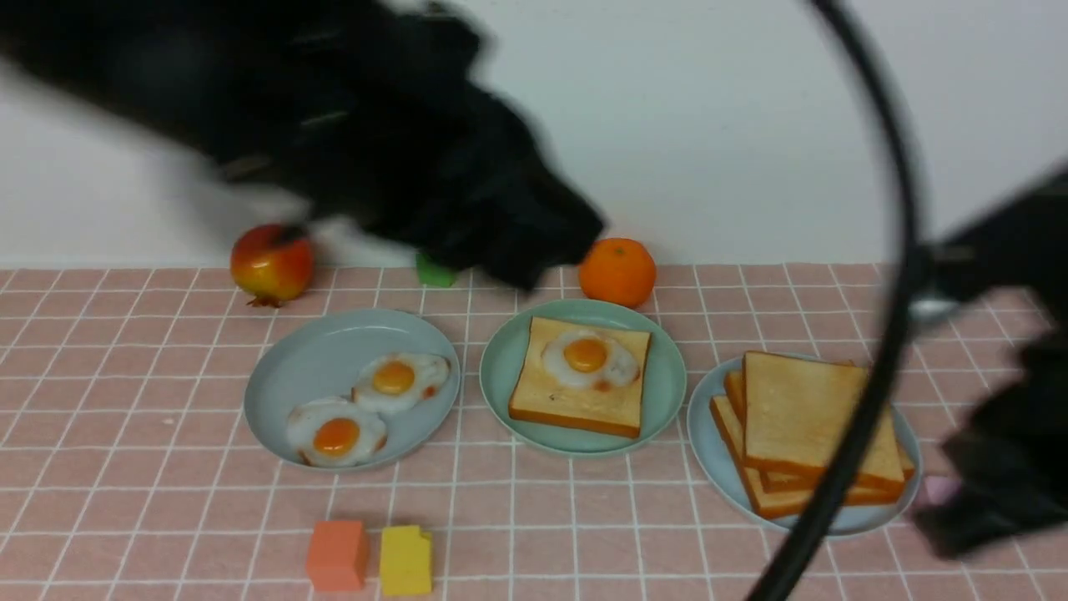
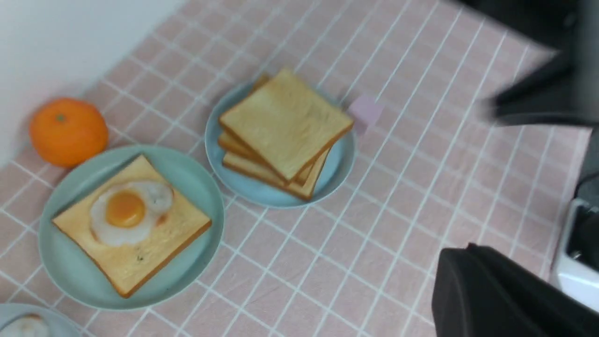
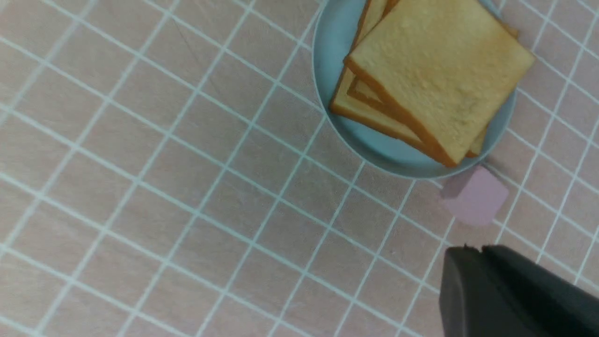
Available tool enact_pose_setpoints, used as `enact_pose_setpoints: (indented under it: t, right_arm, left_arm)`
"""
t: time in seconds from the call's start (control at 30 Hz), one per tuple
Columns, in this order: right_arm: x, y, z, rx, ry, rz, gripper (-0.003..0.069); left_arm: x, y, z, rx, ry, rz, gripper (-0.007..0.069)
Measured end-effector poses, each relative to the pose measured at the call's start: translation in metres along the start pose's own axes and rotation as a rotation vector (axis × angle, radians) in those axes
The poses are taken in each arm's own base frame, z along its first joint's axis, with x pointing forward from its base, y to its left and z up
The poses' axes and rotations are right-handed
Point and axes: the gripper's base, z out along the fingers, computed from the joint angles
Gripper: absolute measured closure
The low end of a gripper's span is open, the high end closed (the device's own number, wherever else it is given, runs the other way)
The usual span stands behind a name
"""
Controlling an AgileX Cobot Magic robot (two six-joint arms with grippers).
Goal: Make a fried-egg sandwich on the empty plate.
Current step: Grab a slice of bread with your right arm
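Three eggs (image 1: 365, 409) (orange beyond (image 1: 617, 272))

prob. lab mock-up, blk robot arm (image 1: 392, 142), tile-print tabletop (image 1: 209, 517), plain wall (image 1: 751, 125)

The left arm (image 1: 400, 142) was blurred and cut off by the front view's edge. The right arm (image 1: 1018, 376), also blurred, ran out of frame. A dark cable (image 1: 897, 250) obscured part of the toast stack (image 1: 801, 417).
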Motion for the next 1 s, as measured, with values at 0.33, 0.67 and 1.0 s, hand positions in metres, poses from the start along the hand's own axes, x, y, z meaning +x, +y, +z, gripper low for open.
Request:
enact_pose_setpoints:
  t: [0.33, 0.67, 1.0]
  right_arm:
    - [-0.034, -0.034, 0.110, -0.199, 0.148, -0.004, 0.0435]
    - [-0.044, -0.039, 0.162, -0.136, 0.108, -0.229, 0.0171]
    - [-0.036, -0.051, 0.205, -0.077, 0.183, -0.284, 0.0190]
  left_arm:
    - [0.117, -0.027, -0.078, -0.084, -0.234, 0.055, 0.0612]
    - [0.132, -0.031, -0.093, -0.113, -0.324, 0.076, 0.0612]
    - [0.137, -0.028, -0.075, -0.073, -0.179, 0.057, 0.0612]
